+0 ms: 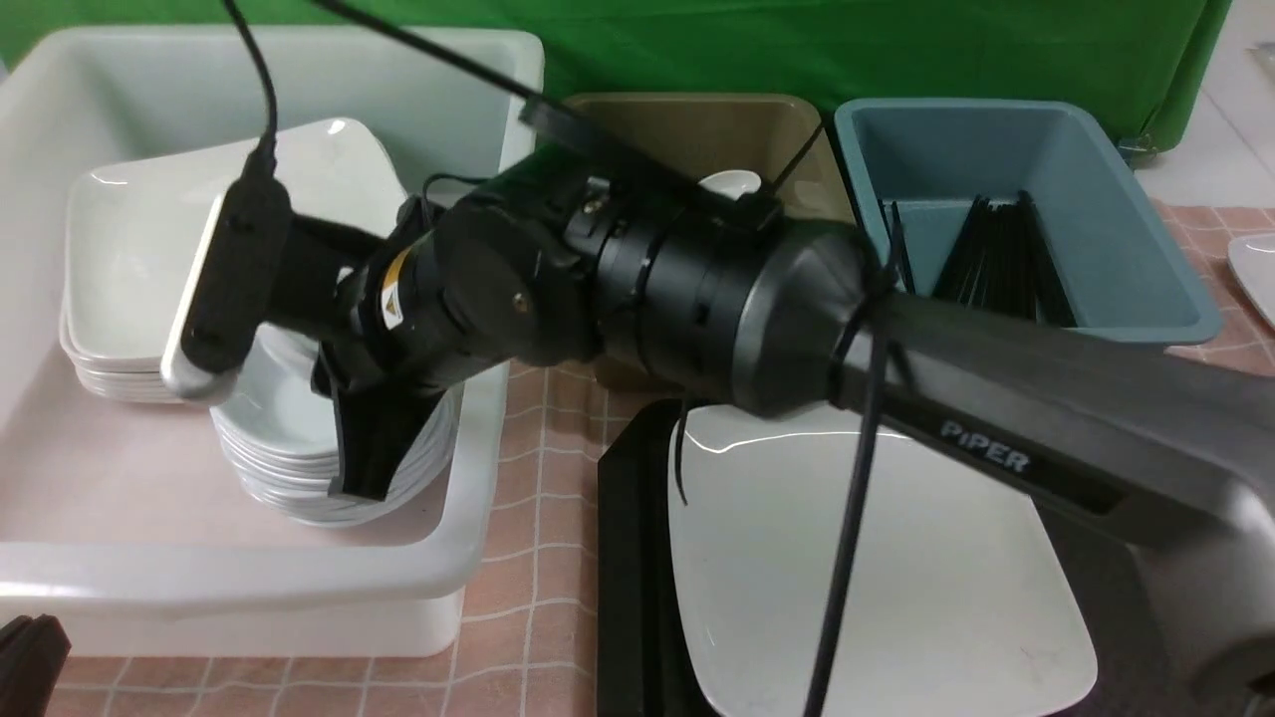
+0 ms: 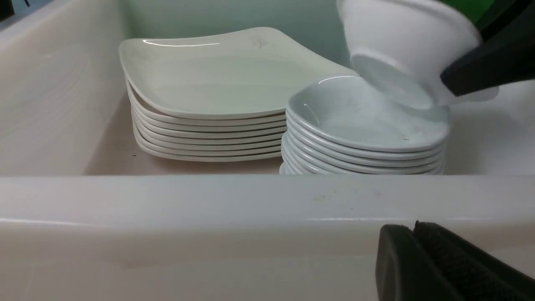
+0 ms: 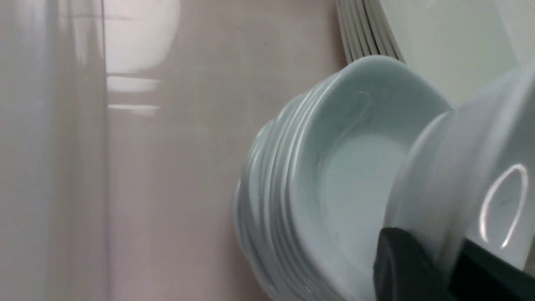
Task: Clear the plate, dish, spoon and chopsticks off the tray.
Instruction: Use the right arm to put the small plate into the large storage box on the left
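Note:
My right gripper (image 1: 367, 453) reaches across into the white tub (image 1: 249, 588) and is shut on the rim of a small white dish (image 2: 401, 37). The dish hangs tilted, its lower edge at the top of a stack of small dishes (image 2: 363, 138); the right wrist view shows its wall (image 3: 459, 167) between the two fingers (image 3: 401, 267). The large white plate (image 1: 877, 578) lies on the black tray (image 1: 628, 558). A white spoon (image 1: 732, 182) shows in the olive tub, and black chopsticks (image 1: 996, 259) lie in the blue tub. My left gripper (image 2: 411, 230) is shut and empty, outside the tub's near wall.
A stack of large square plates (image 2: 209, 83) stands beside the small dishes inside the white tub. The olive tub (image 1: 697, 129) and the blue tub (image 1: 1126, 219) stand behind the tray. My right arm (image 1: 697, 289) spans the middle of the scene. Another white dish edge (image 1: 1257, 274) shows far right.

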Controlling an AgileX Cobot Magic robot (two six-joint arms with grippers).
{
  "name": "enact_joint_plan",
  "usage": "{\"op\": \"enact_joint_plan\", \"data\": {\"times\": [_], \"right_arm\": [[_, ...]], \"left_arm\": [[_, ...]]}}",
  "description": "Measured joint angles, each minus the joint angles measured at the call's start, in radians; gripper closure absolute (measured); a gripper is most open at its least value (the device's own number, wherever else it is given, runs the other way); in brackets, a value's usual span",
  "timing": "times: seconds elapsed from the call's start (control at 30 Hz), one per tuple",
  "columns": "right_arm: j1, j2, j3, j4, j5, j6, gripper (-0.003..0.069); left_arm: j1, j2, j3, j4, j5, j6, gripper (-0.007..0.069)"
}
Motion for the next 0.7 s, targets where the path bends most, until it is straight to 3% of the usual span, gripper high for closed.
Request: {"op": "enact_joint_plan", "data": {"times": [0.13,0.23,0.47,0.53,0.63,0.7], "right_arm": [[0.0,0.003,-0.001,0.0,-0.009,-0.009,0.034],[0.001,-0.013,-0.001,-0.001,0.029,0.013,0.0244],[0.001,-0.176,-0.001,-0.003,0.273,0.112,0.0205],[0.001,-0.275,-0.002,-0.005,0.408,0.178,0.0238],[-0.003,-0.381,-0.004,-0.037,0.6,0.237,0.0384],[-0.021,-0.476,0.008,-0.076,0.659,0.293,0.0556]], "left_arm": [[0.0,0.0,0.0,0.0,0.0,0.0,0.0603],[0.0,0.0,0.0,0.0,0.0,0.0,0.0603],[0.0,0.0,0.0,0.0,0.0,0.0,0.0603],[0.0,0.0,0.0,0.0,0.0,0.0,0.0603],[0.0,0.0,0.0,0.0,0.0,0.0,0.0603],[0.0,0.0,0.0,0.0,0.0,0.0,0.0603]]}}
